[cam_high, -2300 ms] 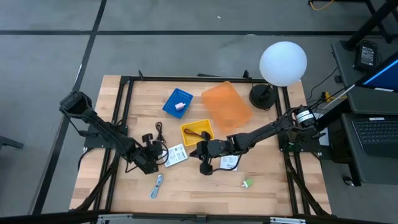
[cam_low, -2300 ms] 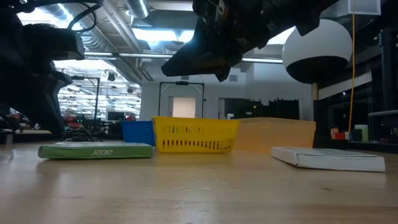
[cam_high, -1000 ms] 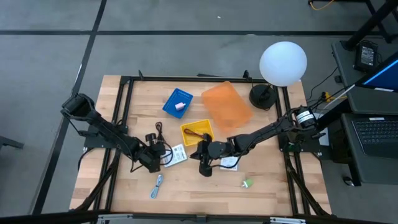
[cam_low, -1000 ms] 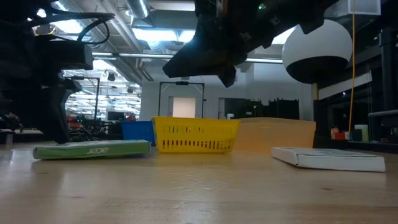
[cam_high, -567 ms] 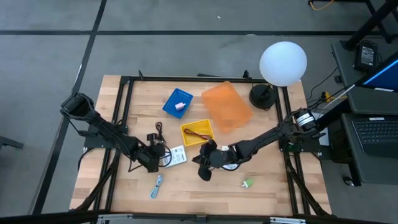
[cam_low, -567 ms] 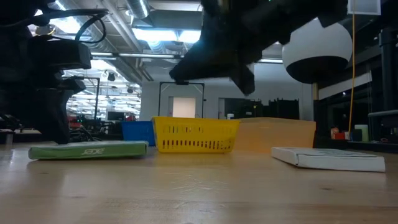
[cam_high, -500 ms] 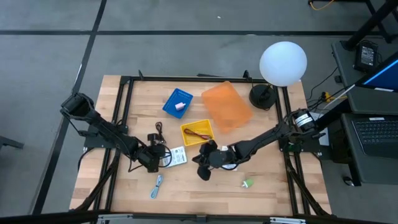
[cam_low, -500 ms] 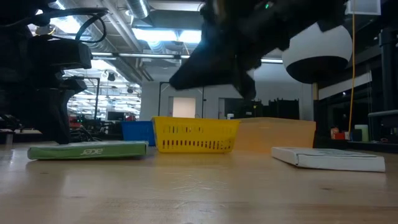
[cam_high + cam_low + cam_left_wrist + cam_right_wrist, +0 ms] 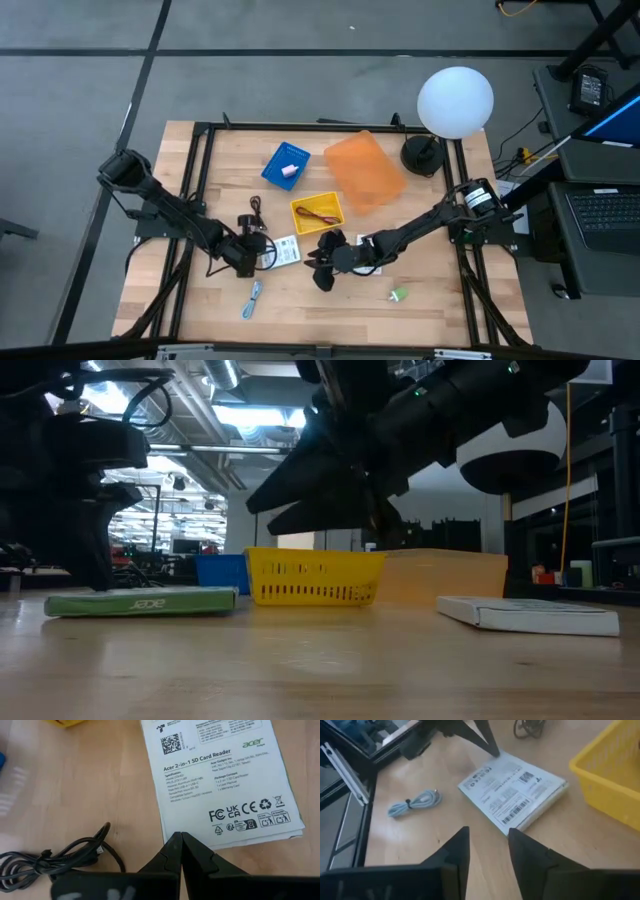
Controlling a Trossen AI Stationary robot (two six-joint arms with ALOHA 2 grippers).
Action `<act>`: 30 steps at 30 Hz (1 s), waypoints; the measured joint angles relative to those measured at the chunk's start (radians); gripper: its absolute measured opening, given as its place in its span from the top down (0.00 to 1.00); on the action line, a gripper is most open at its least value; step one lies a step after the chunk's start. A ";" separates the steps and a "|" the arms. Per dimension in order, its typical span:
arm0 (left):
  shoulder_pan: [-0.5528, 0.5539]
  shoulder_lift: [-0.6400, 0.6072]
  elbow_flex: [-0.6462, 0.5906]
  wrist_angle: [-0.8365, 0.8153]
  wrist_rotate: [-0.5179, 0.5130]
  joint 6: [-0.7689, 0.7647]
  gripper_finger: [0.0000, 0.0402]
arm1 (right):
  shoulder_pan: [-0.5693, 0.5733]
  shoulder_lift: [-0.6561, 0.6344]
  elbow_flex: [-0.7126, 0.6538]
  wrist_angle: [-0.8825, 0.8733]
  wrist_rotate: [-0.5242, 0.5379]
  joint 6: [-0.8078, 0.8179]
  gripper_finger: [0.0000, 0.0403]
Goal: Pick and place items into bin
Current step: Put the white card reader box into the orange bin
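Wooden table (image 9: 200, 300) with a black frame; a white globe lamp (image 9: 455, 101) stands at its far right corner. Orange bin (image 9: 365, 171) lies far of centre, long axis running far-left to near-right; in the low view only its front wall shows, behind the yellow basket. Blue bin (image 9: 285, 165) sits to its left holding a tiny pink block (image 9: 290, 171). Yellow basket (image 9: 317, 213) sits near the table's middle with a dark-red cord (image 9: 319, 215) inside, its strand lying roughly along the basket's length. Just left of the basket, the Acer SD card reader packet (image 9: 220, 775) lies flat, printed back upward; the lower edge of its label text is clear in the left wrist view, its top is cut off. Left gripper (image 9: 250, 252) sits at the packet's left edge, fingers pressed together, tips at the packet's corner. Black cord (image 9: 55, 857) lies coiled beside it, partly cut off by the frame edge. Right gripper (image 9: 322, 268) hangs just near-side of the basket, jaws apart, nothing between them. A second white packet (image 9: 369, 262) lies under the right arm, mostly hidden. Blue-silver cable (image 9: 415, 801), bundled, lies near the front edge, long axis tilted. Small green piece (image 9: 398, 295) sits near the front right, shape hard to make out.
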 joint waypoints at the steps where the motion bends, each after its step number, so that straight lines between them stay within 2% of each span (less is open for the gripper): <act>1: 0.000 -0.007 0.005 -0.007 0.008 0.008 0.99 | 0.000 0.000 0.000 -0.002 0.000 0.000 0.70; 10: -0.001 -0.024 0.021 -0.058 0.005 -0.036 0.99 | 0.000 0.000 0.000 -0.004 0.000 -0.029 0.69; 30: -0.001 -0.026 0.023 -0.041 0.040 -0.059 0.99 | 0.000 0.000 0.000 -0.008 0.000 -0.051 0.69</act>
